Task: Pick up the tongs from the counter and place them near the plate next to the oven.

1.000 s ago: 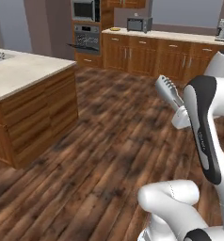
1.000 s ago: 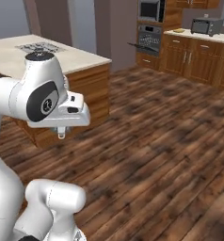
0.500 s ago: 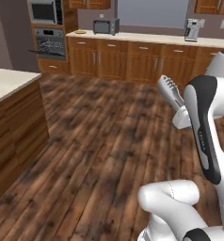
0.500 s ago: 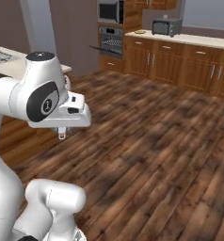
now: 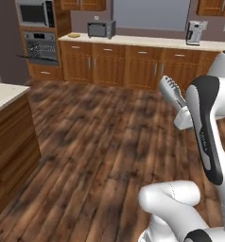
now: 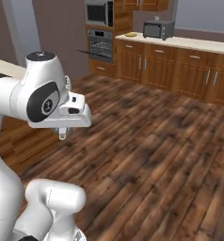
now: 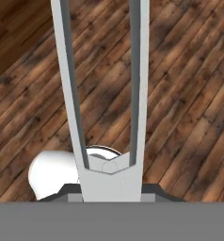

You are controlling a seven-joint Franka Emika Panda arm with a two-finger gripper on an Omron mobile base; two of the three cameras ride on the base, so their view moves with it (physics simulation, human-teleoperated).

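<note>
Two-finger gripper (image 7: 109, 186) clenched on the long silver-grey metal tongs (image 7: 104, 94) — gripped at the hinge end, both narrow arms running up the hand view over dark wood plank floor (image 7: 189, 94). In the left base view the ridged tips of the tongs (image 5: 170, 90) poke out beside the white arm, well short of the built-in stainless-steel wall oven (image 5: 40, 47). Just right of the oven, on the beige stone countertop (image 6: 198, 43) — small yellow-rimmed round plate (image 6: 130, 34), w/ a steel toaster oven (image 6: 158, 29) beside it.
</note>
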